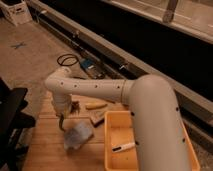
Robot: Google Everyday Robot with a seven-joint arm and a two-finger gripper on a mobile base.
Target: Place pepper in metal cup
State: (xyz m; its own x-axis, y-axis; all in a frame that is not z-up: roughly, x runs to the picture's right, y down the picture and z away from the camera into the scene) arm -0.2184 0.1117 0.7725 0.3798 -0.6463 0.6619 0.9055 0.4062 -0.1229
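The pepper (pixel 60 124) is showing as a slender dark green sliver, hanging nearly upright with its tapered end pointing down over the wooden table (pixel 45 150), just below the gripper (pixel 62 115), which is hovering over the table's left part. The metal cup (pixel 75 106) can't be made out in this view

The smooth matt-white arm (pixel 100 90) holds its claw (pixel 62 121) low over the wooden table (pixel 45 150), beside a yellow plastic bin (pixel 118 131).
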